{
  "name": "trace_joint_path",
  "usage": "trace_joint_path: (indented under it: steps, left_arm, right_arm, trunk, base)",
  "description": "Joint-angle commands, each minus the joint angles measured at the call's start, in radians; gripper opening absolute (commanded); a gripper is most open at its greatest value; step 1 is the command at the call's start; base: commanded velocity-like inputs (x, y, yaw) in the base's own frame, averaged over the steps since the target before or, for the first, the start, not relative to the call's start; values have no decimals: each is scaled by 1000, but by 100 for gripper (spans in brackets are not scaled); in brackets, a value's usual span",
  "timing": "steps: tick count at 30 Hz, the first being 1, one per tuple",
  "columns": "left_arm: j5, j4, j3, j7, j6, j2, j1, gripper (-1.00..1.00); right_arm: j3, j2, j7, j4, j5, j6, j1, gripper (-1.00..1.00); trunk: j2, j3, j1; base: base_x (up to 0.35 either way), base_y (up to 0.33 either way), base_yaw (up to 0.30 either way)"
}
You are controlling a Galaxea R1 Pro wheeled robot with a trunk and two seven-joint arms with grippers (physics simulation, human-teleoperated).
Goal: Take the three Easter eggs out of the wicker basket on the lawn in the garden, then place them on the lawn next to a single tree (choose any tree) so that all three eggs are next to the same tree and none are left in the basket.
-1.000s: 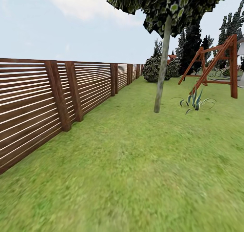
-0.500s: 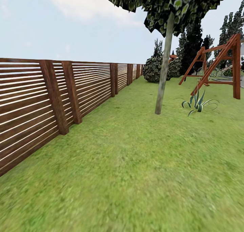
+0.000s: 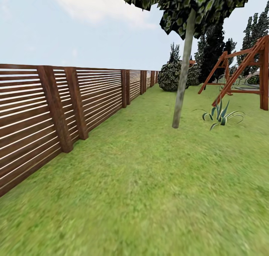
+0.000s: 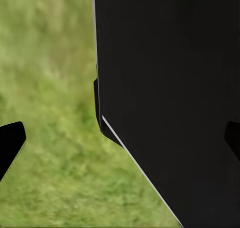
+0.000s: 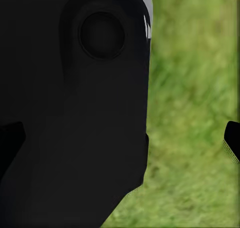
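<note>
Heading view: rolling across the lawn (image 3: 149, 196) of the fenced garden, the robot is facing a leaning pale-trunk tree (image 3: 183, 80), standing ahead and slightly right; the slat fence (image 3: 56, 106) is running along the left, a spiky plant (image 3: 220, 116) and a red swing frame (image 3: 243, 73) are sitting right of the trunk
Task things: eggs and basket are lying somewhere outside these pictures, so which arm is nearer cannot be judged
Left wrist view: left gripper (image 4: 120, 138) is pointing down at grass, its two dark fingertips standing well apart, holding nothing; a black robot body panel (image 4: 170, 88) is blocking much of the picture
Right wrist view: right gripper (image 5: 120, 138) is likewise hanging spread and empty over grass, beside dark robot housing (image 5: 75, 88)
</note>
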Motion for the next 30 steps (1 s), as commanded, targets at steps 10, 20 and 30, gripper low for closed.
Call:
trace_joint_path:
  steps: [10, 20, 30]
  left_arm:
    - [0, -2, 0, 0, 0, 0, 1, 100]
    - [0, -2, 0, 0, 0, 0, 1, 100]
    - [0, -2, 0, 0, 0, 0, 1, 100]
  right_arm:
    - [0, 0, 0, 2, 1, 1, -1, 100]
    - [0, 0, 0, 2, 1, 1, -1, 100]
    - [0, 0, 0, 2, 1, 0, -1, 100]
  trunk:
    - [0, -1, 1]
    - [0, -1, 1]
    - [0, -1, 1]
  base:
    - [333, 0, 0]
    - [333, 0, 0]
    - [333, 0, -6]
